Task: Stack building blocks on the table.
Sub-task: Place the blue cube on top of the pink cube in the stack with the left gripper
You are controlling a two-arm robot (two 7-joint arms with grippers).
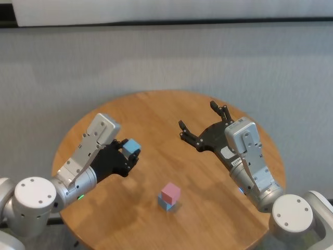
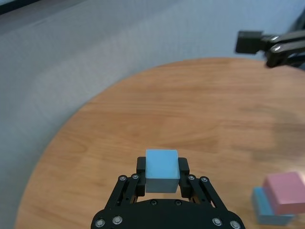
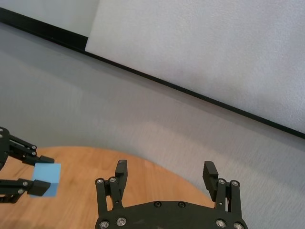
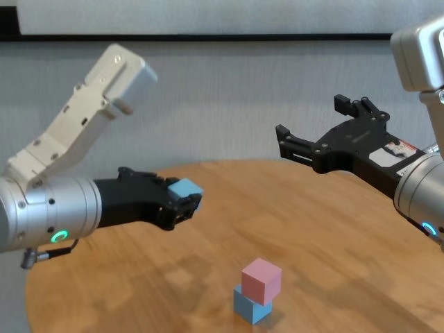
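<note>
Head view shows, nearest the robot, a small matte pink cube (image 1: 171, 192) sitting on a small matte light blue cube (image 1: 165, 202), a two-block stack on the near middle of the round table with a light brown wood-grain top (image 1: 156, 112). The pink cube sits slightly turned and offset, so an edge of the blue one below shows beside it.

A little farther back and to the robot's left, the left gripper (image 1: 132, 154) hangs above the table with its fingers clamped on a second light blue cube (image 1: 131, 147), lifted clear of the wood. This cube is well apart from the stack.

Farther back on the right, the right gripper (image 1: 200, 125) hovers over the far side of the table with its fingers spread wide and nothing between them.

The step in hand appears to be carrying the held cube to the stack. To do it well, bring it over the pink cube, square its faces to the pink top, lower gently until it rests flat, then release without nudging the offset stack.
</note>
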